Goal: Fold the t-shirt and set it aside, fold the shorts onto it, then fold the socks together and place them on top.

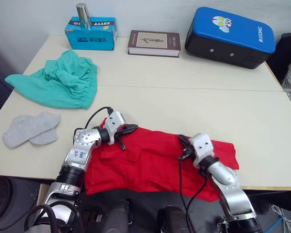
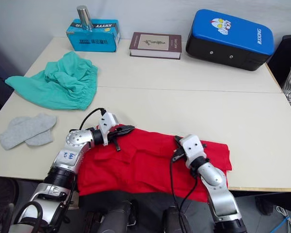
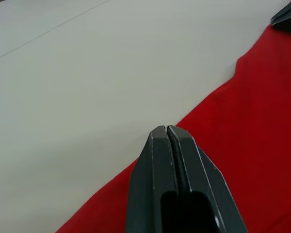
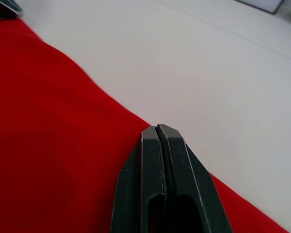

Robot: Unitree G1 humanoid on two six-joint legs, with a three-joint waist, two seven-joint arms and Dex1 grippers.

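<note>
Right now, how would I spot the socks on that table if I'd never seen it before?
Start at the table's left side, where the crumpled teal-green shorts lie. Just nearer the robot, by the table's left edge, are the socks: two small light grey pieces lying flat and overlapping, far smaller and paler than the shorts or the red t-shirt.

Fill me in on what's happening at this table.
The robot is working on the red t-shirt, which lies along the near table edge, partly hanging over it. Both end effectors are shut and rest at the shirt's far edge: the left end effector toward its left end, the right end effector further right. The shorts lie bunched and the socks lie to the left, both unfolded. So the shirt step is underway.
</note>
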